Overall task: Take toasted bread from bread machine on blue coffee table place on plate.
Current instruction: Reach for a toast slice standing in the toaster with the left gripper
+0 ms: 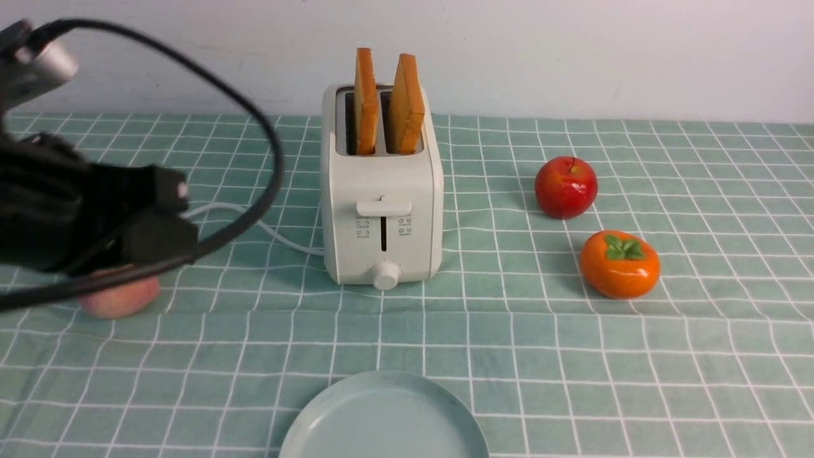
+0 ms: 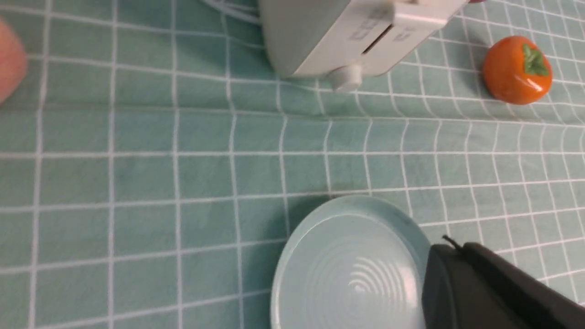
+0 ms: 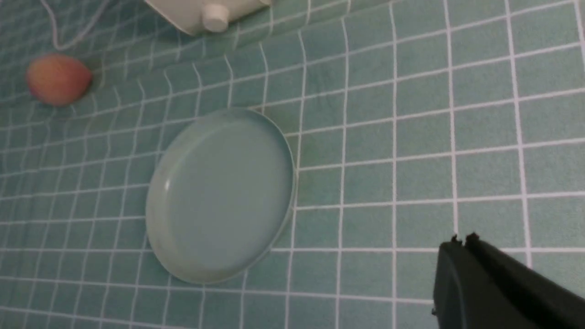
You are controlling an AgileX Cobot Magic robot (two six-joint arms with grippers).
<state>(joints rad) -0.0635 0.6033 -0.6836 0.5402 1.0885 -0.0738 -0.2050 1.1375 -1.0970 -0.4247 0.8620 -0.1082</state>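
The cream-white bread machine (image 1: 381, 191) stands on the blue coffee table (image 1: 572, 356), lever and knob facing me. Two slices of toasted bread (image 1: 365, 102) (image 1: 407, 105) stand upright in its slots, sticking out above the top. The pale blue-green plate (image 1: 381, 416) lies empty in front of it, at the near edge. My left gripper (image 2: 450, 246) is shut and empty, hovering beside the plate (image 2: 347, 269). My left arm (image 1: 63, 210) shows blurred at the far left. My right gripper (image 3: 461, 240) is shut and empty above bare cloth beside the plate (image 3: 219, 196); it does not show in the front view.
A red apple (image 1: 566, 187) and an orange persimmon (image 1: 620, 264) lie right of the toaster. A peach (image 1: 117, 299) lies at the left under my left arm. The toaster's white cord (image 1: 273, 232) runs leftward. A white wall stands behind.
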